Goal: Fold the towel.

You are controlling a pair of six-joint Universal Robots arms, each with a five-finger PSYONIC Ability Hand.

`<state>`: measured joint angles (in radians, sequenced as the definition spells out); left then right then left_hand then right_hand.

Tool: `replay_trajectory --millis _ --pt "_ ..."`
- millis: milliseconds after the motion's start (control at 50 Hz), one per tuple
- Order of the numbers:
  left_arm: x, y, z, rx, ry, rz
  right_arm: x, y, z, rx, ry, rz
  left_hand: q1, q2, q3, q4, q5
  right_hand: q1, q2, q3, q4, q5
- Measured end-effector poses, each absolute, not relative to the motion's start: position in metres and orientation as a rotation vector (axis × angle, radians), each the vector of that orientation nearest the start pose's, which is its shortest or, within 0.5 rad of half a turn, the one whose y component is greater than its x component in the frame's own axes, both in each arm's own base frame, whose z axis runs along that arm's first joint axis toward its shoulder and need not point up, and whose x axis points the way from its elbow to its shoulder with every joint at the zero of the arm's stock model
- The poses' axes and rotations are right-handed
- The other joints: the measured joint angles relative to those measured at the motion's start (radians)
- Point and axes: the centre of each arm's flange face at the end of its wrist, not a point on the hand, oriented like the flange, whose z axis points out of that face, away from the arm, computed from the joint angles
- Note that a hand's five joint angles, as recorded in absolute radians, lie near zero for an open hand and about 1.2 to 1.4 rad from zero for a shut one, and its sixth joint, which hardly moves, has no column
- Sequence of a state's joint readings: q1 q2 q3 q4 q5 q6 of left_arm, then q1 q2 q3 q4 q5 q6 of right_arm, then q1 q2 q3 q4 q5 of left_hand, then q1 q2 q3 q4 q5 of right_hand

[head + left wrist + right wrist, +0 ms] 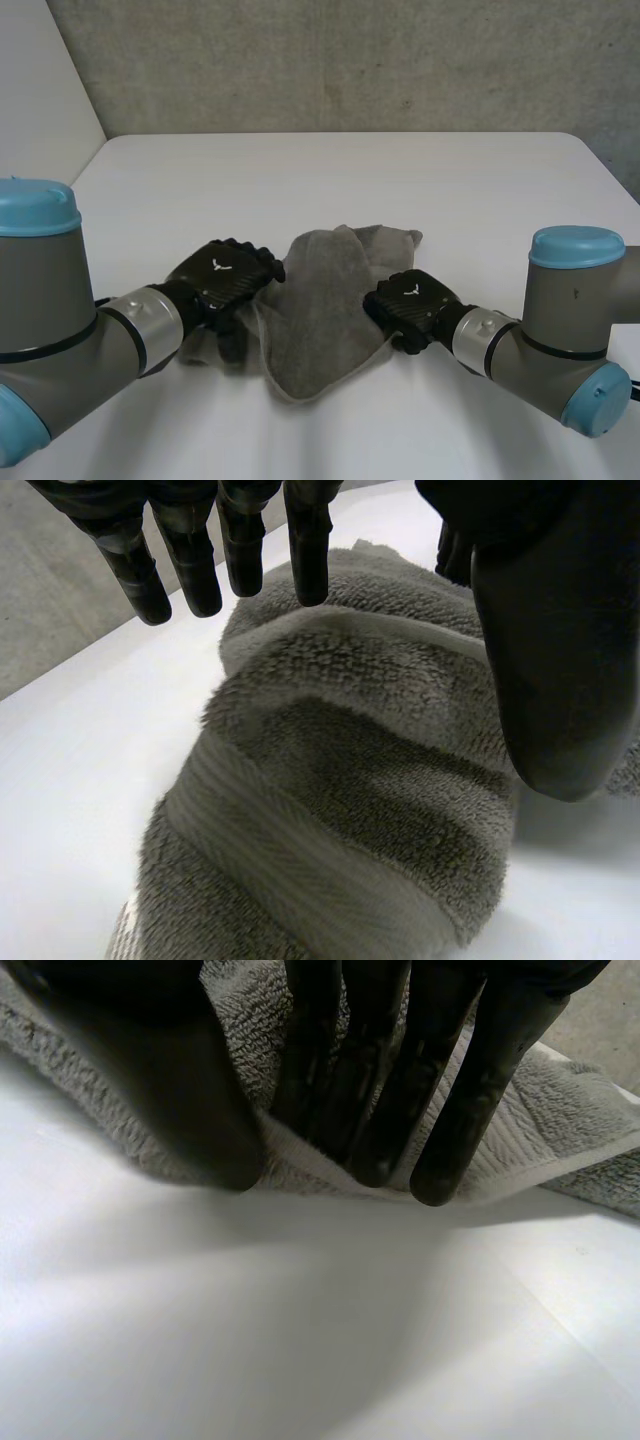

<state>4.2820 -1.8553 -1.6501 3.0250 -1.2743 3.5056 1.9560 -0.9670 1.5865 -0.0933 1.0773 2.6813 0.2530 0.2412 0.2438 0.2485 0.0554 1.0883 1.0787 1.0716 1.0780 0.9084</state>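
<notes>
So the towel sits in a rumpled heap in the middle of the white table, right between the two hands. It's bunched up on itself, with one flap pointing toward the robot and another lump toward the far side. Definitely not a neat fold yet, so I'd say the job is at an early stage.

The left hand is at the towel's left edge and it's released. Its wrist view has the fingers straight and hanging just above the pile, the thumb off to one side, nothing caught between them. The right hand is at the right edge. Its fingers are straight too, with the tips down on the towel's hem where it meets the table. The thumb rests on the cloth beside them, so it's loose, not clamping anything.

My guess at the step in hand is getting a real hold on two edges. To do that well, each hand should take a single layer of hem, not a wad. Then they pull apart evenly so the heap flattens before any fold. Grab a double layer and the bunching just gets worse.

Containers-wise, the only thing carrying anything is the table, and what it carries is the towel.
</notes>
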Motion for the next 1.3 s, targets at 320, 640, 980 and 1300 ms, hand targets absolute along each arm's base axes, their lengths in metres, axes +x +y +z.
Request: replay_trajectory --millis 320,640,980,1300 --pt "-0.274 -0.219 0.184 1.388 2.599 -1.743 0.291 -0.251 0.129 -1.241 1.991 -1.413 1.053 1.058 1.061 1.105 1.069 0.241 0.232 0.243 0.258 0.256" --pt "-0.243 -0.239 0.229 1.182 2.551 -1.844 0.289 -0.237 0.221 -1.261 1.902 -1.363 1.054 1.058 1.078 1.107 1.073 0.243 0.232 0.243 0.258 0.256" --pt "-0.276 -0.329 0.314 0.851 2.250 -2.588 0.341 -0.311 0.325 -1.058 1.519 -1.866 1.059 1.058 1.083 1.111 1.079 0.245 0.232 0.243 0.260 0.256" --pt "-0.271 -0.350 0.486 0.477 1.199 -3.475 0.351 -0.315 0.461 -0.770 1.029 -2.439 1.065 1.063 1.087 1.112 1.088 0.246 0.232 0.243 0.261 0.258"
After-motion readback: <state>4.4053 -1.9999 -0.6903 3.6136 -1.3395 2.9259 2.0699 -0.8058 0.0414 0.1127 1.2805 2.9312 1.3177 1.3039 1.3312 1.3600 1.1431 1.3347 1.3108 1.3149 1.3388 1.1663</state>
